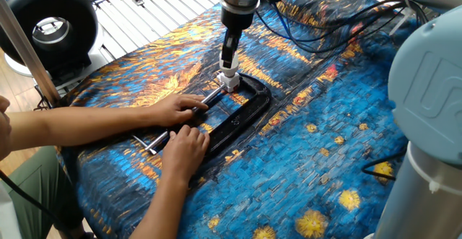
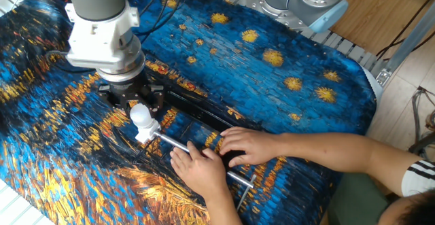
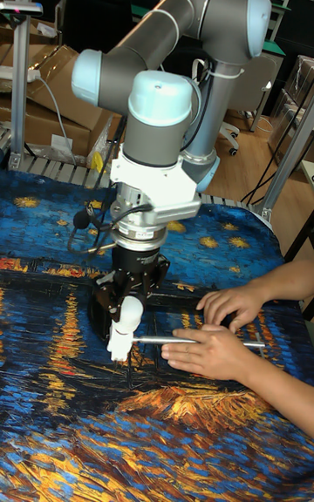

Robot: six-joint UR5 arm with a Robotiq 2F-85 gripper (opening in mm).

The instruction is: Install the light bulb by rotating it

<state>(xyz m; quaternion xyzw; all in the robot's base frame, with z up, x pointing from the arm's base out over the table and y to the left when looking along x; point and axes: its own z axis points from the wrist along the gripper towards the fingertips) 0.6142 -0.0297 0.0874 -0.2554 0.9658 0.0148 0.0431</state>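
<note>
**Bulb upright in its socket, gripper poised over it**

You have the light bulb (image 2: 139, 113) standing upright on the white socket base (image 2: 147, 130), which sits at one end of the black C-clamp (image 1: 242, 113) lying flat on the painted blue-and-orange cloth (image 2: 272, 62). In the tall fixed view the bulb (image 3: 127, 314) shows its rounded top and narrower neck just below the black gripper (image 3: 133, 300), with the socket base (image 3: 119, 345) directly under it.

Your gripper (image 2: 133, 100) hangs straight down over the bulb. In the other fixed view the bulb's dome is fully exposed in front of the black fingers, and a finger (image 2: 155, 99) stands just beside it; from one fixed view the gripper (image 1: 229, 57) looks narrow and comes down to the bulb's top (image 1: 229, 71). Whether the jaws are pinching the bulb or standing free of it cannot be told from these pictures.

A person's two hands rest on the clamp. One hand (image 1: 180, 110) lies on the metal screw rod (image 2: 183, 144) near the socket; the other hand (image 1: 186, 145) presses on the clamp frame nearer the rod's handle end (image 1: 151, 145). Both hands are well apart from the bulb.

A black ring-shaped device (image 1: 47, 22) stands beyond the cloth's edge in one fixed view.
</note>
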